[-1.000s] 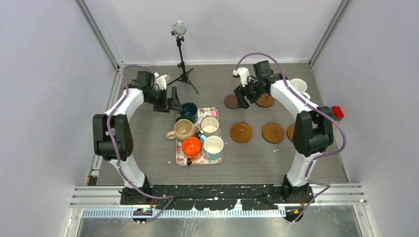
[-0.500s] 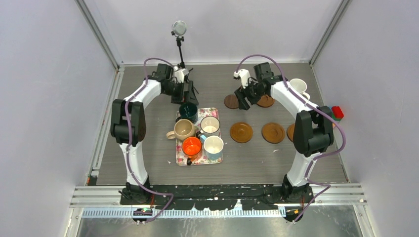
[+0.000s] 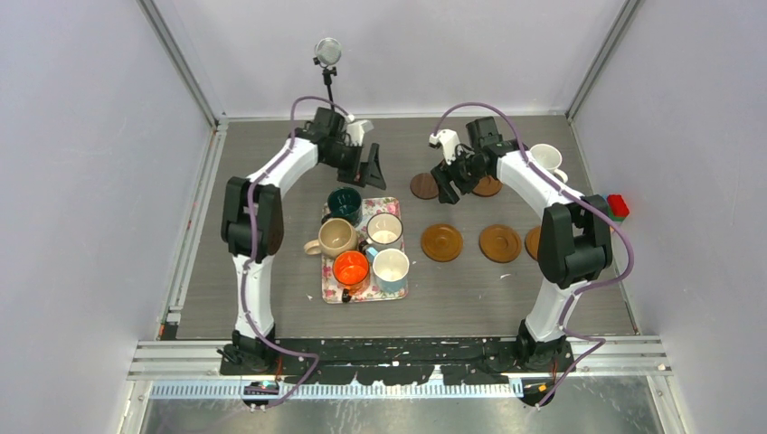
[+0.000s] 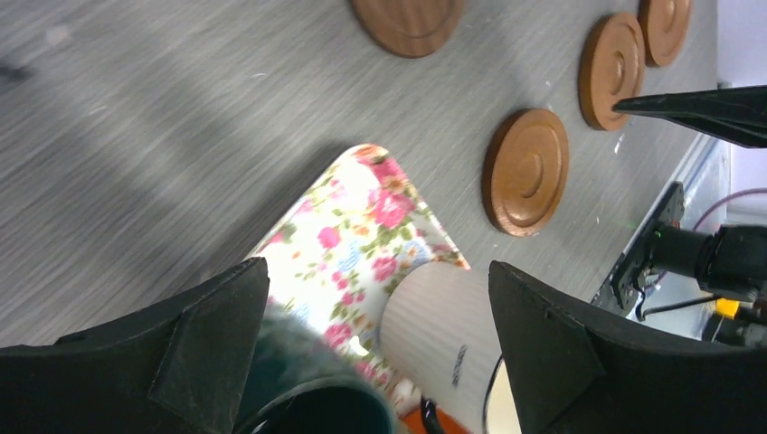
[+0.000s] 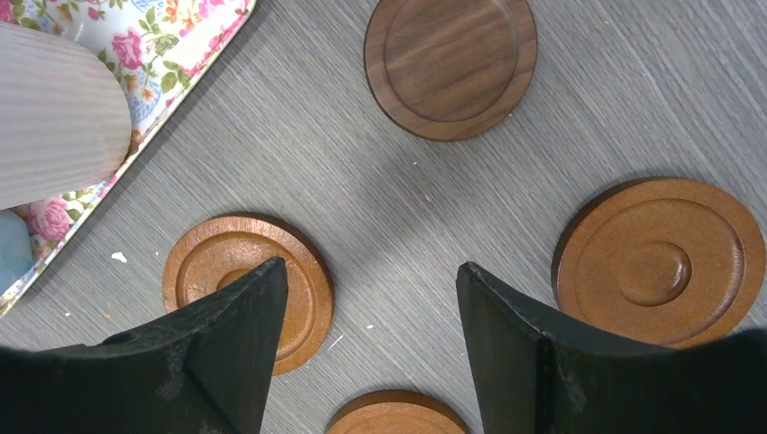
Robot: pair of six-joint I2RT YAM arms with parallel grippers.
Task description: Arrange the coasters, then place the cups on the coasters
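Note:
On the floral tray stand a dark green cup, a beige cup, a white cup, an orange cup and a light blue cup. My left gripper hangs open behind the tray. In the left wrist view its fingers frame the green cup and a ribbed white cup, touching neither. My right gripper is open and empty between a dark coaster and an orange-brown coaster. Two more coasters lie nearer; another is partly behind the right arm.
Another white cup stands at the back right, beside the right arm. A small tripod stand rises at the back centre, close to the left gripper. A red and green block sits at the right edge. Walls close in three sides.
My left arm has swung right, from the left of the tray to behind its far edge, its gripper staying open. The right gripper has hardly moved.

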